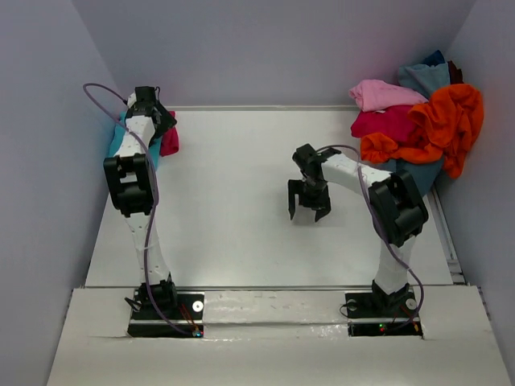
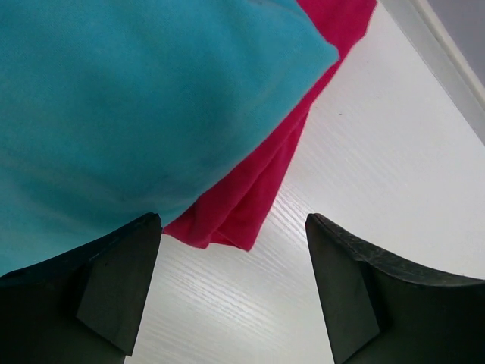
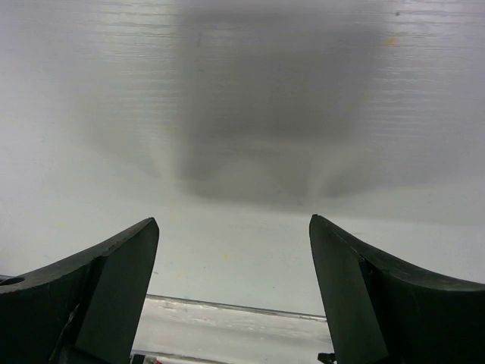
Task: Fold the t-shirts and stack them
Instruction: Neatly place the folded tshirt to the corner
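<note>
Lying turquoise t-shirt [image 2: 136, 106] atop magenta t-shirt [image 2: 258, 189]; long axis unclear (arm [image 1: 133, 173] covers)

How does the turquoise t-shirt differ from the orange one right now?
The turquoise t-shirt lies smooth, apparently folded, on the magenta-pink t-shirt at far left; the orange t-shirt is crumpled, draped over the loose heap at far right. Both are plain-coloured, and neither is gripped.

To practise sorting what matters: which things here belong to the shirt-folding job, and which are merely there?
Job: turquoise shirt, magenta shirt, pink shirt, crimson shirt, orange shirt, blue shirt, left gripper, right gripper.
Merely there: table, cables, walls.
</note>
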You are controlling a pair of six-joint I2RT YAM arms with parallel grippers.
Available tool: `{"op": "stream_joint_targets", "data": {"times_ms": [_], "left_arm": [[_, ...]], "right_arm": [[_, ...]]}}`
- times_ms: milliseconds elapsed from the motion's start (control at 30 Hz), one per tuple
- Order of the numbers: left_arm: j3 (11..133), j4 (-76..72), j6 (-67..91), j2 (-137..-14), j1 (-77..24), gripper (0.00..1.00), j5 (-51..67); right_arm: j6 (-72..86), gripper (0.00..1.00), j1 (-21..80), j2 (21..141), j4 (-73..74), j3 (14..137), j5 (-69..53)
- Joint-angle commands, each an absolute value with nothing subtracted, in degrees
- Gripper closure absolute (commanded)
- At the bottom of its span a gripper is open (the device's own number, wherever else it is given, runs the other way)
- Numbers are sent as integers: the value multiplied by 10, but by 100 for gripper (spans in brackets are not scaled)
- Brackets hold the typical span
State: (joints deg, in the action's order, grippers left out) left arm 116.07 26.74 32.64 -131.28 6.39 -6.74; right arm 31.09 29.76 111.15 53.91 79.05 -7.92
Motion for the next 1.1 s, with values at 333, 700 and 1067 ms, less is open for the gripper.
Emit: {"op": "stream_joint_targets", "data": {"times_ms": [333, 700, 1067], "left_arm": [[1109, 303, 204, -1136, -108, 13, -54], [935, 277, 218, -1035, -257, 13, -26], [809, 257, 248, -981, -351, 13, -25]], "right_arm": [[312, 12, 303, 983, 531, 838, 18], [341, 0, 303, 881, 498, 763, 80], [358, 0, 303, 842, 442, 707, 67]]}}
